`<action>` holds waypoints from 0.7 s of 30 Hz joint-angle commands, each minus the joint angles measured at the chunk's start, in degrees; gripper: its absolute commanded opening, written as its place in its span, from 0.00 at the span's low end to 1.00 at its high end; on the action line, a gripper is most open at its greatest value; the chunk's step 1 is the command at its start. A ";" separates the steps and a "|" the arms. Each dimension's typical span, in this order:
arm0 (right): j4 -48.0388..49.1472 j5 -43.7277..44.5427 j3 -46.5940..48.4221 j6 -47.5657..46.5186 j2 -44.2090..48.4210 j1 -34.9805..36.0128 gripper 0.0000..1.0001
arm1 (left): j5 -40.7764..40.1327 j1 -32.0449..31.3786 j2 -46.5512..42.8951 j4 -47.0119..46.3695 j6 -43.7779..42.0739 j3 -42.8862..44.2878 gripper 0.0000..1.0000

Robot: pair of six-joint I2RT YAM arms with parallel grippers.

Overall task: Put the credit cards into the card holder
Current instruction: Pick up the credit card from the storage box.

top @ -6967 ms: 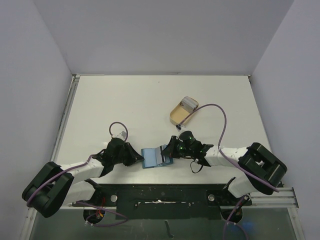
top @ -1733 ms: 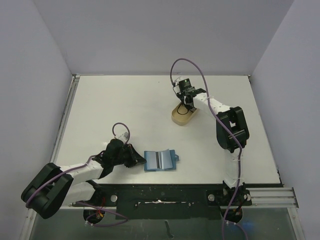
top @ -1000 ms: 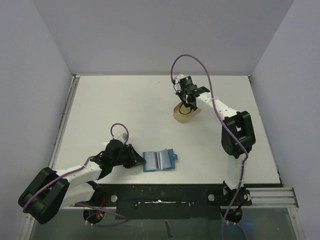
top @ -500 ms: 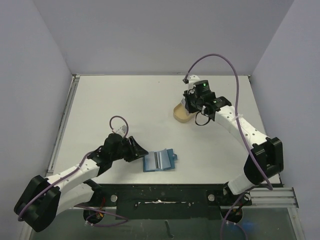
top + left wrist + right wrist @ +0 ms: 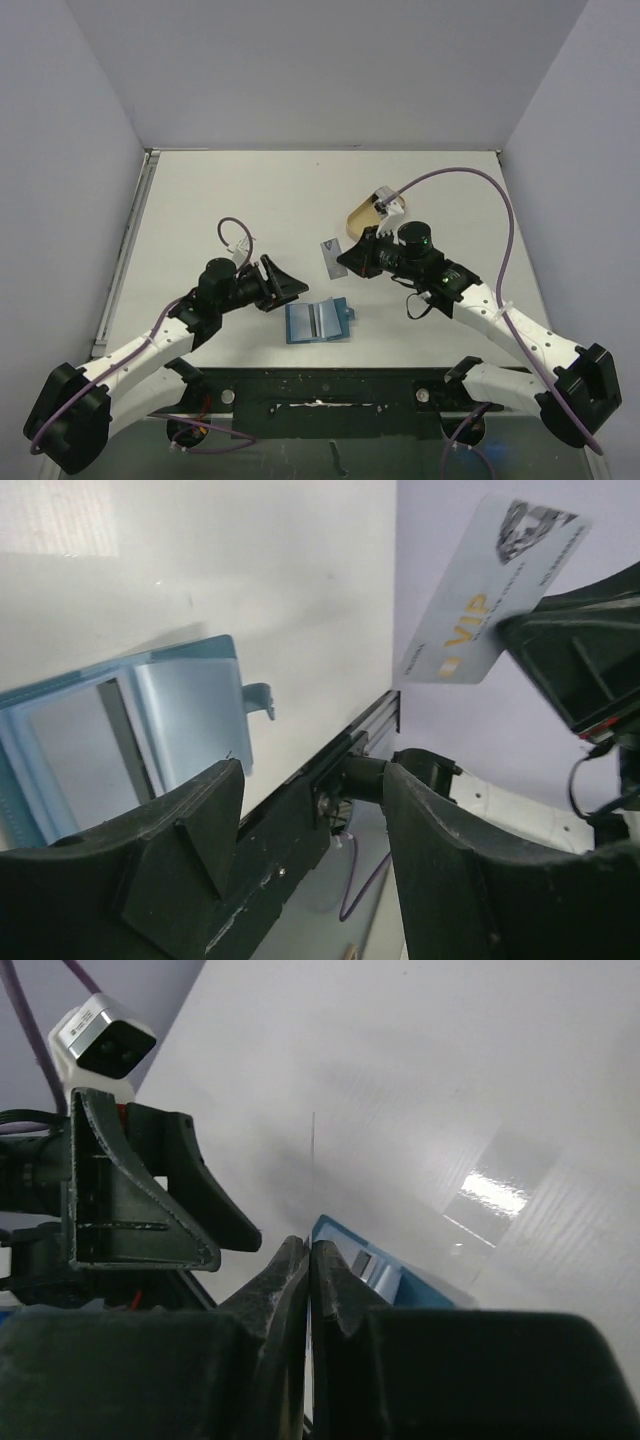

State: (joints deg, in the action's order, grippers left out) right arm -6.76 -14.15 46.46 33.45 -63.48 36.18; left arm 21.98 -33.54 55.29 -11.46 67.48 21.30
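Here the blue card holder [image 5: 318, 322] lies unfolded close to the near edge of the bench [image 5: 220, 200], well apart from the tan dish [image 5: 360, 217] farther back. The right claw [image 5: 346, 262], fingers [image 5: 280, 1282] pressed together, pinches a silvery VIP credit card [image 5: 331, 258] raised just beyond the holder. The left claw [image 5: 284, 284] is partly open, empty, just left of it.

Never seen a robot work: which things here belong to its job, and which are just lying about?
Job: grey card, pinched in the right end effector; blue wallet, lying open; tan oval dish, where the card came from.
Lying about: nothing.
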 commanded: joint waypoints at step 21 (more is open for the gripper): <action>32.23 -11.67 -14.03 23.15 2.52 4.51 0.02 | -1.35 2.09 -3.54 -18.98 5.86 0.41 0.56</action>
State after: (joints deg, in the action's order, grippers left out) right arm 19.38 -24.40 32.75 55.77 -60.40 40.29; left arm 21.61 -31.77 50.87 -27.42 73.78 21.23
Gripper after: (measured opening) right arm 0.026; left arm 0.560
